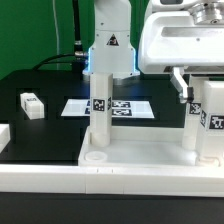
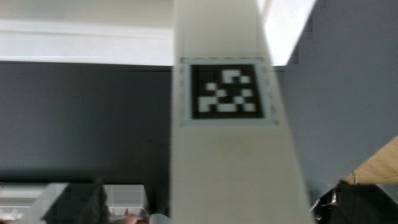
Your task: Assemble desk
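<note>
Leg (image 1: 99, 115) upright at the tabletop (image 1: 140, 152) corner — open black table (image 1: 35, 82) behind.

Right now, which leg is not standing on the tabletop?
The leg lying on the black table at the exterior view's left; the other three legs stand upright on the tabletop.

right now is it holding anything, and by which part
Nothing looks held: the fingers stand open beside the top of an upright leg at the exterior view's right, not touching it.
</note>
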`<state>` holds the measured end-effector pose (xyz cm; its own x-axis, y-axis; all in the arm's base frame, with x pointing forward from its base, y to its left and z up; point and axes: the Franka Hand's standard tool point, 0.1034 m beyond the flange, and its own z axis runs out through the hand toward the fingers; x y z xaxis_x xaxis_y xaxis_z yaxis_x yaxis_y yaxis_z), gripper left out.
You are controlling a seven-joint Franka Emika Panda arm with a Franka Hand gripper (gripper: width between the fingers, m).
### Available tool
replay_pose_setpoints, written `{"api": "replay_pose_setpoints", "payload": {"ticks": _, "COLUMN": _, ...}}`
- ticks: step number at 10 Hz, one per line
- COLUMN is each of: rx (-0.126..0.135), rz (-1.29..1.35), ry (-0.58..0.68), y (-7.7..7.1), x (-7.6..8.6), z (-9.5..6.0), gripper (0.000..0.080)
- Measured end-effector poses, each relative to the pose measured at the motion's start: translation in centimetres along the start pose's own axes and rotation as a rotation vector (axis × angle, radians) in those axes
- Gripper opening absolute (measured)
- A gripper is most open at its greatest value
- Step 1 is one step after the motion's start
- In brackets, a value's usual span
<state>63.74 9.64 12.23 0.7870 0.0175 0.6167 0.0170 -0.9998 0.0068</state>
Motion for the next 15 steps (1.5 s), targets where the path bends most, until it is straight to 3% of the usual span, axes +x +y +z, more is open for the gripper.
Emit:
{"api": "replay_pose_setpoints", "payload": {"ticks": 4, "rx": 0.015, "rz": 0.009, "ry": -0.014, "y": 0.1, "x": 1.9, "z": -1.5, "gripper": 0.0649}}
{"api": "replay_pose_setpoints", "payload": {"ticks": 7, "rx": 0.019, "rz": 0.009, "ry": -0.048, "y": 0.0, "x": 1.3, "z": -1.2, "gripper": 0.0649}}
{"api": "replay_pose_setpoints", "payload": {"ticks": 8, "rx": 0.036, "rz": 0.016, "ry": -0.163, "y": -0.3, "x": 0.4, "z": -0.7, "gripper": 0.0649}}
{"api": "replay_pose_setpoints", "payload": {"ticks": 10, "rx": 0.061, "rz": 0.033, "ry": -0.292, "y": -0.9, "x": 0.9, "z": -0.5, "gripper": 0.0649}}
{"api": "replay_pose_setpoints", "payload": {"ticks": 12, "rx": 0.085, "rz": 0.039, "ry": -0.467, "y": -1.1, "x": 0.3, "z": -0.6, "gripper": 0.0649}}
{"api": "replay_pose_setpoints", "payload": {"ticks": 14, "rx": 0.095, "rz": 0.035, "ry": -0.593, "y": -0.8, "x": 0.0, "z": -0.5, "gripper": 0.0649}}
{"api": "replay_pose_setpoints", "payload": {"ticks": 15, "rx": 0.090, "rz": 0.037, "ry": -0.571, "y": -0.5, "x": 0.3, "z": -0.2, "gripper": 0.0649}}
